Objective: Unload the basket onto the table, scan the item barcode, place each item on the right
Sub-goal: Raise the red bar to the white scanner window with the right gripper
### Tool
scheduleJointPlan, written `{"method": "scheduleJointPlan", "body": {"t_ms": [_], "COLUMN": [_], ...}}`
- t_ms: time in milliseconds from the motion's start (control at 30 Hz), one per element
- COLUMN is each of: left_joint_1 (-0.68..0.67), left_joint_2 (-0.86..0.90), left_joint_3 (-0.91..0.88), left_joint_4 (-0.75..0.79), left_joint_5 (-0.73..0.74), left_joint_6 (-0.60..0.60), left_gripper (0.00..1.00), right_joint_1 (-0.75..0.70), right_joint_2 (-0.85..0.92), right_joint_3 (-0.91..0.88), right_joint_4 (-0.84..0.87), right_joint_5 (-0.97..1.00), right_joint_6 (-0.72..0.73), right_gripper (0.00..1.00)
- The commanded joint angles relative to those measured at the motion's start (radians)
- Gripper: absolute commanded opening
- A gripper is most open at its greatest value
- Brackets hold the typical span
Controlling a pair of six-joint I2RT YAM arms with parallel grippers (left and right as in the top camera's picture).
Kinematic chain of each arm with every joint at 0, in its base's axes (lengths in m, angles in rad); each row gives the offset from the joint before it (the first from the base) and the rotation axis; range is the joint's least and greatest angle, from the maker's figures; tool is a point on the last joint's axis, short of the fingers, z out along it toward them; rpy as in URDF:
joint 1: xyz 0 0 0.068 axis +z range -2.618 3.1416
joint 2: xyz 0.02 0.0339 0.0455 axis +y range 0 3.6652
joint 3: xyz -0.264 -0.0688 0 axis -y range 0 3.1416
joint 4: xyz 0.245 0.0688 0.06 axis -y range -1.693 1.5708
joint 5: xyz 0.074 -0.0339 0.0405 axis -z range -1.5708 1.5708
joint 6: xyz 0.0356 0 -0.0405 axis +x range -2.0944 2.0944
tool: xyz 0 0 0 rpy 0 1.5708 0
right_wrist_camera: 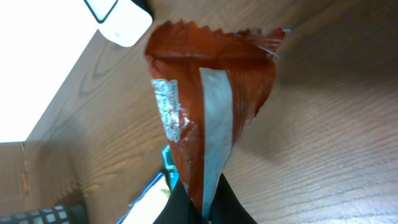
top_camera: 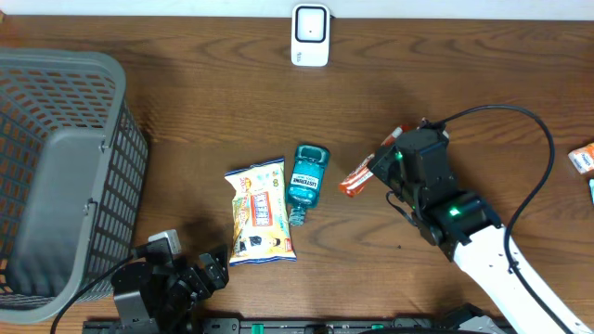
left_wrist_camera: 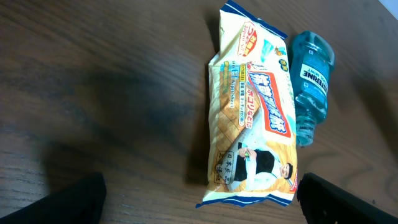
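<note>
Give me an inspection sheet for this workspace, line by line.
Surface: brown wooden table; no spills seen.
Job's things: red packet in the right gripper; white scanner at the far edge; snack bag and blue mouthwash bottle lying side by side mid-table.
Clutter: grey basket at the left; small orange-and-white box at the right edge.
Grippers: left gripper open and empty, near the snack bag; right gripper shut on the red packet.
Cables: black cable arcs over the right arm.
Surroundings: nothing seen.
</note>
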Motion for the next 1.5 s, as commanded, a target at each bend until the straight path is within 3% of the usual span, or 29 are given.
{"method": "scheduleJointPlan", "body": {"t_ms": [0, 200, 367, 467, 567, 600, 700, 900, 1000, 1133, 1467], "left_joint_1": [0.003, 0.003, 0.003, 0.003, 0.003, 0.003, 0.003, 0.003, 0.003, 0.003, 0.003], "left_joint_2": [-0.002, -0.002, -0.002, -0.002, -0.002, -0.002, -0.002, -0.002, -0.002, -0.002, -0.002], "left_joint_3": [-0.006, -0.006, -0.006, -0.006, -0.006, -0.006, -0.006, -0.006, -0.006, -0.006, -0.006], "left_joint_4": [-0.039, -0.039, -0.039, -0.039, -0.039, -0.039, -0.039, -0.039, -0.039, -0.039, -0.039], "left_joint_5": [0.01, 0.01, 0.01, 0.01, 0.01, 0.01, 0.01, 0.01, 0.01, 0.01, 0.01], "left_joint_6": [0.017, 0.017, 0.017, 0.017, 0.017, 0.017, 0.017, 0.017, 0.017, 0.017, 0.017], "left_gripper": [0.98, 0.98, 0.98, 0.98, 0.98, 0.99, 0.98, 0.98, 0.98, 0.98, 0.98], "right_joint_1": [0.008, 0.006, 0.006, 0.006, 0.0, -0.007, -0.008, -0.011, -0.024, -0.068, -0.167], "right_joint_2": [-0.014, -0.013, -0.012, -0.005, 0.027, 0.07, 0.167, 0.438, 0.574, 0.773, 1.124], "right_joint_3": [-0.064, -0.174, -0.183, -0.204, -0.246, -0.276, -0.312, -0.3, -0.277, -0.155, 0.435], "right_joint_4": [0.063, 0.315, 0.332, 0.459, 0.675, 0.848, 1.102, 1.421, 1.67, 1.957, 1.918], "right_joint_5": [-0.001, -0.001, -0.006, -0.016, -0.049, -0.084, -0.084, 0.084, 0.074, -0.083, -0.523], "right_joint_6": [-0.037, -0.096, -0.114, -0.132, -0.164, -0.175, -0.175, -0.171, -0.177, -0.238, -0.277], "right_gripper": [0.01, 0.01, 0.01, 0.01, 0.01, 0.01, 0.01, 0.01, 0.01, 0.01, 0.01]}}
